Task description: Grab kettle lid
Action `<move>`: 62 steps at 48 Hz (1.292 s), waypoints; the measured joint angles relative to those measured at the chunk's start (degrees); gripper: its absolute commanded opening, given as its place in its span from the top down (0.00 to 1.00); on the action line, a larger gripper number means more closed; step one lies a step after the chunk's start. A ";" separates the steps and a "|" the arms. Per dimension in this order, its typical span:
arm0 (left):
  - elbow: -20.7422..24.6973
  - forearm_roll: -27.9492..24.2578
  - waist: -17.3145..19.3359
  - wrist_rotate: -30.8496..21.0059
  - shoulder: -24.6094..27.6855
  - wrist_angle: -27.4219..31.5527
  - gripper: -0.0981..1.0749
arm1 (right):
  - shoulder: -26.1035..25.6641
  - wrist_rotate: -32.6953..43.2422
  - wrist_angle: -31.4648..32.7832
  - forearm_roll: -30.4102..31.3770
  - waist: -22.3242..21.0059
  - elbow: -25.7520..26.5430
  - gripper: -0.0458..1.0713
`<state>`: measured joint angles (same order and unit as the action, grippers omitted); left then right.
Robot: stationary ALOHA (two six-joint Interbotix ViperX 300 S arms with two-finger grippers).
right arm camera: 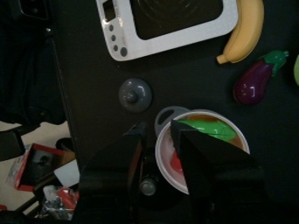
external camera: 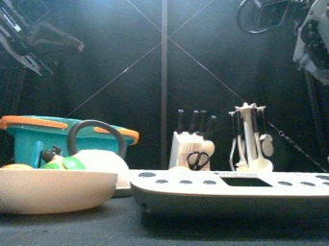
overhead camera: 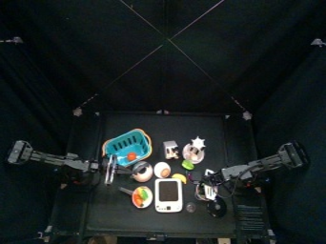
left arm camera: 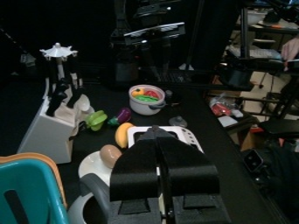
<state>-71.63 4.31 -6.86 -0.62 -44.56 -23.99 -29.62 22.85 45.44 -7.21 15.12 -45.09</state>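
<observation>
Bare table (right arm camera: 82,61) rings the kettle lid (right arm camera: 135,93); scale (right arm camera: 170,26) at one o'clock, bowl (right arm camera: 201,149) at five o'clock crowd it.

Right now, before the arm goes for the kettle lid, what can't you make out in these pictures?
- Kettle lid: not seen in the front view, probably low behind the scale; just a small grey disc in the top view.
- Right gripper: in the right wrist view its dark jaws overlap the bowl; touching or above it, cannot tell.
- Basket: in the front view its wall hides the contents.
</observation>
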 measured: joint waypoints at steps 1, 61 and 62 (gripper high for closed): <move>-0.09 0.00 0.00 0.00 0.00 0.00 0.73 | 0.35 0.26 0.00 0.26 0.35 -0.09 0.31; -1.32 0.09 0.18 -0.09 0.00 0.00 0.73 | 25.93 64.25 -11.34 48.52 27.25 1.05 0.32; -1.23 0.09 0.26 -0.09 0.00 0.00 0.73 | 26.10 64.25 -11.43 48.34 27.25 0.97 0.32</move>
<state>-72.86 4.39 -6.59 -0.70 -44.56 -23.99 -3.52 87.10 34.01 41.13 42.36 -44.12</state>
